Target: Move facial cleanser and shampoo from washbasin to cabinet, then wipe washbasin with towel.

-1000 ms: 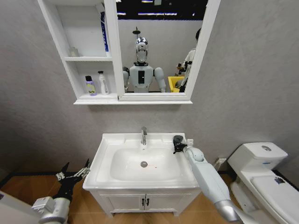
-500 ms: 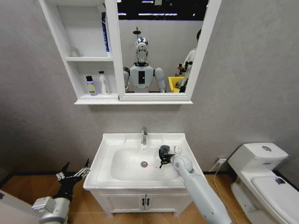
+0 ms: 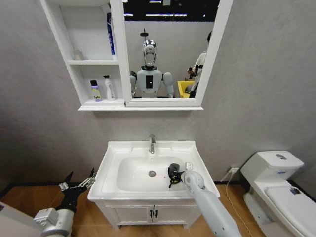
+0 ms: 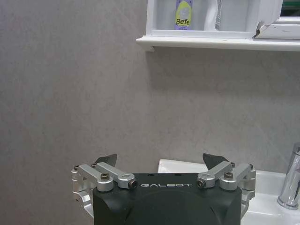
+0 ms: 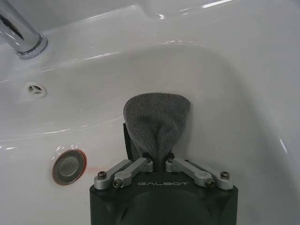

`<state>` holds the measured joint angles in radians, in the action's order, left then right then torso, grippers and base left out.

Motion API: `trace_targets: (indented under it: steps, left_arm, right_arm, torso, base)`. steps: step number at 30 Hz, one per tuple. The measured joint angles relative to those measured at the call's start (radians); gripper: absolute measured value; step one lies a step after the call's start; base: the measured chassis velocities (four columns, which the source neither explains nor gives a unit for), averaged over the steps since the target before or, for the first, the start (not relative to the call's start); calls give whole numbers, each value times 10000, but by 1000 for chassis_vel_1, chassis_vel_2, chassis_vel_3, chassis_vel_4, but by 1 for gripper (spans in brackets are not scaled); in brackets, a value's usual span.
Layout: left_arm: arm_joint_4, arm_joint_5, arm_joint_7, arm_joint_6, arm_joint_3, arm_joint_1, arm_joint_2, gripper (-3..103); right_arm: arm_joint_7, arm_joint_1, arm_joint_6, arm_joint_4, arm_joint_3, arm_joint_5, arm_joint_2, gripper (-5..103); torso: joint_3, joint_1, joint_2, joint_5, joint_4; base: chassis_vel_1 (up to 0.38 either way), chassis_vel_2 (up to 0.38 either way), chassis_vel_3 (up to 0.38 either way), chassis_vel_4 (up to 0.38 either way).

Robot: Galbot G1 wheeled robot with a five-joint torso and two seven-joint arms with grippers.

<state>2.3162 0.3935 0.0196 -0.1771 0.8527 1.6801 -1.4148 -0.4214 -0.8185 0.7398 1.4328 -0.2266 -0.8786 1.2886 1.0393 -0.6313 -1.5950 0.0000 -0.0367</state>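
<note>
My right gripper [image 3: 172,175] is down in the bowl of the white washbasin [image 3: 112,148], right of the drain [image 3: 152,174]. It is shut on the dark grey towel [image 5: 157,123], whose folded end presses on the bowl's sloping wall. The tap [image 3: 152,143] stands at the back rim. Two bottles stand on the bottom shelf of the cabinet [image 3: 74,62]: one with a purple and yellow label [image 3: 95,91] and a taller white one [image 3: 108,87]. I cannot tell which is the facial cleanser and which the shampoo. My left gripper [image 3: 77,184] hangs open, low and left of the washbasin.
A white toilet [image 3: 277,183] stands to the right. The two-door vanity [image 3: 153,213] sits under the washbasin. A mirror [image 3: 165,49] joins the cabinet, and a blue item [image 3: 109,32] leans on its upper shelf. Wooden floor shows at lower left.
My right gripper has carried the towel from the washbasin's back right rim down into the bowl, toward the front. The left arm has not moved.
</note>
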Motion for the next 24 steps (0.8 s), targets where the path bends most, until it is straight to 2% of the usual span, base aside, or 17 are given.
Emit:
trace_targets:
  steps: [8, 10, 17, 24]
  left_arm:
    - [0, 0, 1, 0, 0, 0, 0, 100]
    - [0, 0, 1, 0, 0, 0, 0, 100]
    - [0, 0, 1, 0, 0, 0, 0, 100]
    - [0, 0, 2, 0, 0, -1, 0, 100]
  right_arm:
    - [838, 477, -19, -1054, 34, 618, 542, 7]
    - [1333, 697, -25, -1504, 21, 884, 790, 7]
    - [1807, 1113, -33, -2218, 151, 1141, 1347, 7]
    - [2447, 1604, -52, -3413, 356, 2083, 2180, 7]
  torso:
    - [0, 0, 0, 0, 1]
    - [0, 0, 0, -2, 1]
    - [0, 0, 0, 0, 1]
    - [0, 0, -1, -3, 2]
  base:
    - [0, 0, 0, 0]
    - [0, 0, 0, 0]
    - [0, 0, 0, 0]
    - [0, 0, 0, 0]
